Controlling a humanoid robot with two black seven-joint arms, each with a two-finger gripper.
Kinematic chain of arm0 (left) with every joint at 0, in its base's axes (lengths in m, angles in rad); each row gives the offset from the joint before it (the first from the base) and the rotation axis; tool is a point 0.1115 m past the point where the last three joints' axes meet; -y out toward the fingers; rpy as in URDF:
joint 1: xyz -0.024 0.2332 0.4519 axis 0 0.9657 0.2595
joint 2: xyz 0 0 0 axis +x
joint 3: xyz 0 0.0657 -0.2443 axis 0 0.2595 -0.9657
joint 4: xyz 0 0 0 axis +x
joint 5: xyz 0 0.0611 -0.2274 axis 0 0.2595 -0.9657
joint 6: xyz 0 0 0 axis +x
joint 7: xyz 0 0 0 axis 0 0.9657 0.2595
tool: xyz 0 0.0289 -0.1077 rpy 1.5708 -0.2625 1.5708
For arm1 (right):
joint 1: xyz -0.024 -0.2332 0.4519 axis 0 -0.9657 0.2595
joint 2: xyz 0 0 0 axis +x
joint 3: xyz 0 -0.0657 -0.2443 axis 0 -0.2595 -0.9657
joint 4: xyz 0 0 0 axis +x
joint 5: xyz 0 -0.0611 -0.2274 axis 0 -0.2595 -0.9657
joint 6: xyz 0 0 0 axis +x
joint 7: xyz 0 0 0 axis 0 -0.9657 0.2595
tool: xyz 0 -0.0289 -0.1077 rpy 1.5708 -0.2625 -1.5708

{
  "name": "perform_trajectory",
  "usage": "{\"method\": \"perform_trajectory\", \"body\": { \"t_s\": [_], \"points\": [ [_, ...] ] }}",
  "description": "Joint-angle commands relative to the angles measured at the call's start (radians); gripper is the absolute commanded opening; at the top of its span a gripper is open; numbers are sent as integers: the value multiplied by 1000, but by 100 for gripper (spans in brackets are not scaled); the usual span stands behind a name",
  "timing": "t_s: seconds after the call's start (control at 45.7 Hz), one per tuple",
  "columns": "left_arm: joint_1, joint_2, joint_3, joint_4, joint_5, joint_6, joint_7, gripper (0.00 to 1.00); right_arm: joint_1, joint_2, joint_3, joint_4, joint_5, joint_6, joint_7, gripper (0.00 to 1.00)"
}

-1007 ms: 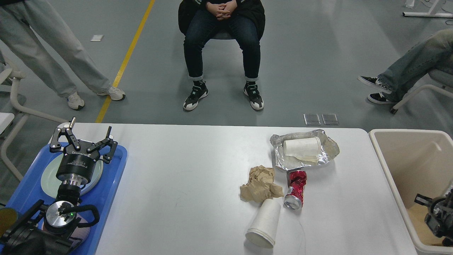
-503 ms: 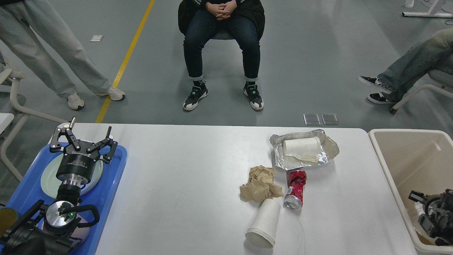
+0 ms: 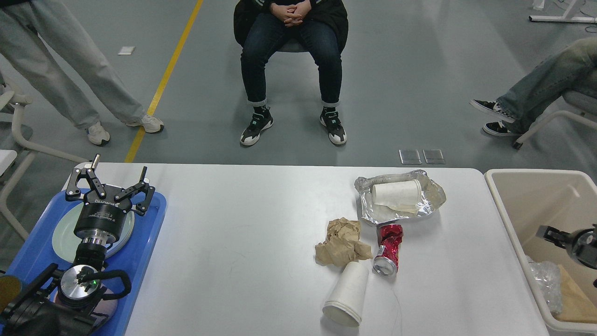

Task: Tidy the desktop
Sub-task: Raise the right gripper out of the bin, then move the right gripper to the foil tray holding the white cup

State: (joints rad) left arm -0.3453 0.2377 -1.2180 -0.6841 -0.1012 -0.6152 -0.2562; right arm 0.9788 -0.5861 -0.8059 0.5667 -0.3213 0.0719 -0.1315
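Your left gripper (image 3: 110,184) sits at lower left, fingers spread apart; your right gripper (image 3: 550,232) barely shows at right edge.

Tray (image 3: 149,233) on desktop (image 3: 252,224) left; bin (image 3: 508,219) right; cup (image 3: 347,294) before can (image 3: 388,249).

Bright, even overhead light, soft shadows under the litter, sharp focus, slight glare on the desktop (image 3: 261,242)

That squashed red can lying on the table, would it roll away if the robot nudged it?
Probably not far: the can lies on its side, but its body is crumpled, so it would likely wobble and stop. It looks empty and thin, so probably light. The dents may give jaws an uneven, slippery hold.
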Motion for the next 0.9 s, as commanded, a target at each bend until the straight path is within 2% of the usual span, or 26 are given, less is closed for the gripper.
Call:
{"method": "perform_trajectory", "body": {
  "t_s": [0.0, 0.088, 0.153, 0.372, 0.46, 0.7, 0.875],
  "points": [
    [-1, 0, 0, 0, 0, 0, 0, 96, 274, -31, -224, 286, -9, 26, -65, 100],
    [-1, 0, 0, 0, 0, 0, 2, 96, 490, -17, -372, 452, -4, 64, -89, 100],
    [-1, 0, 0, 0, 0, 0, 2, 96, 628, 11, -430, 548, -1, 155, -89, 100],
    [-1, 0, 0, 0, 0, 0, 2, 96, 1020, 144, -455, 700, 4, 655, -91, 100],
    [0, 0, 0, 0, 0, 0, 0, 96, 1150, 196, -450, 783, 11, 775, -92, 100],
    [0, 0, 0, 0, 0, 0, 0, 96, 1429, 236, -450, 1009, 198, 749, -91, 100],
    [0, 0, 0, 0, 0, 0, -2, 96, 1489, 289, -444, 1102, 222, 569, -91, 100]
  ]
}}
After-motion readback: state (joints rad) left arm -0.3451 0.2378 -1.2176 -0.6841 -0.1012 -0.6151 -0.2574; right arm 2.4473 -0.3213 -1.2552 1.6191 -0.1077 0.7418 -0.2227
